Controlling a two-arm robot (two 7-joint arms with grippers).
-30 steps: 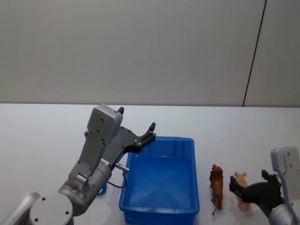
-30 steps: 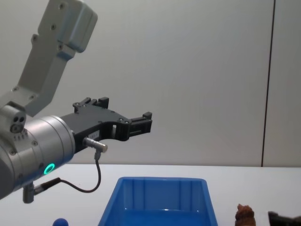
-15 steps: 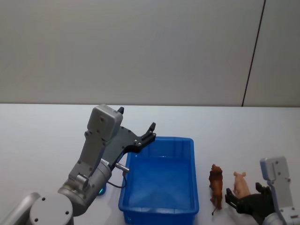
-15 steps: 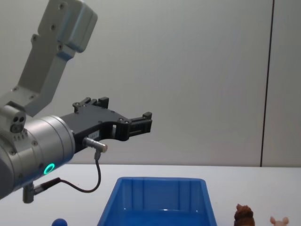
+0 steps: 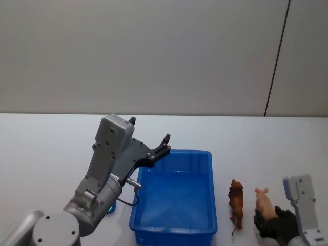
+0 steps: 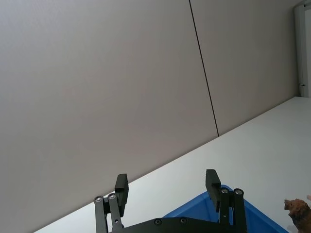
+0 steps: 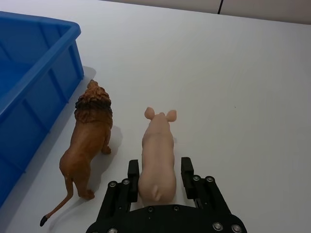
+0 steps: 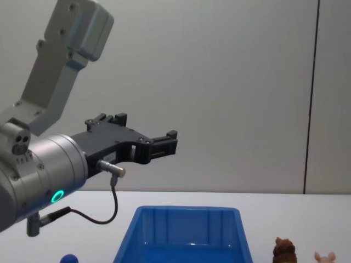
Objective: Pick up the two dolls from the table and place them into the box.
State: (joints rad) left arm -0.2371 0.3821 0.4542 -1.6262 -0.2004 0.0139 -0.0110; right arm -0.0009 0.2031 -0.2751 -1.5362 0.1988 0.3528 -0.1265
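Right wrist view: the right gripper (image 7: pixel 160 164) is spread, straddling the pink pig doll's (image 7: pixel 158 141) rump on the table (image 7: pixel 233 73); contact unclear. The brown lion doll (image 7: pixel 90 131) stands between that doll and the box (image 7: pixel 29 73). The left gripper (image 6: pixel 166 177) hangs spread above the box. Chest view crops both dolls.

I see a plain grey wall (image 5: pixel 154 51) rising behind the white worktop (image 5: pixel 51 133). A thin dark seam (image 5: pixel 278 56) runs down it on the right. Lighting is soft and even.
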